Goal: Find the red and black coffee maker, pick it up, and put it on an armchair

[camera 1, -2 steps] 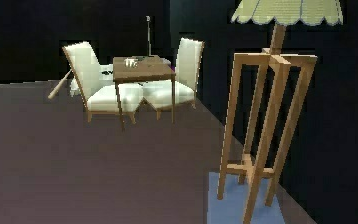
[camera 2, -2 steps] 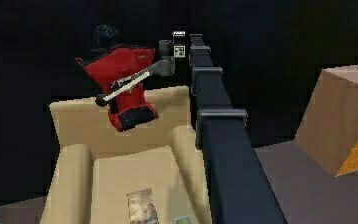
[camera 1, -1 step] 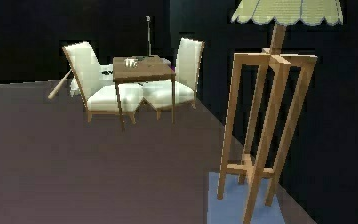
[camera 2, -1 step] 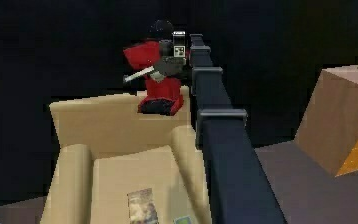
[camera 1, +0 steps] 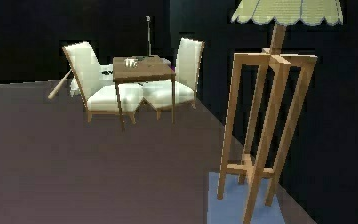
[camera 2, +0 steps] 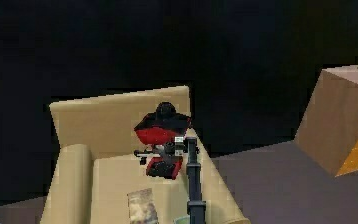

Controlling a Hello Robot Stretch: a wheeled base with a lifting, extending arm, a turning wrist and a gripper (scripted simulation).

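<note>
A red and black coffee maker [camera 2: 163, 133] shows in the arm side view in front of the backrest of a tan armchair [camera 2: 92, 115], over its seat. The dark arm bar rises from the bottom edge to it. The gripper [camera 2: 149, 154] lies against the coffee maker's lower part. I cannot tell whether the gripper holds it or whether it rests on the seat cushion.
A pale crumpled item [camera 2: 141, 205] lies on the armchair seat near the front. A wooden block-like cabinet [camera 2: 342, 120] stands at the right. In the forward view, two white chairs [camera 1: 92, 72] flank a small wooden table [camera 1: 143, 72]. A wooden tripod floor lamp [camera 1: 267, 110] stands on a blue rug [camera 1: 227, 195].
</note>
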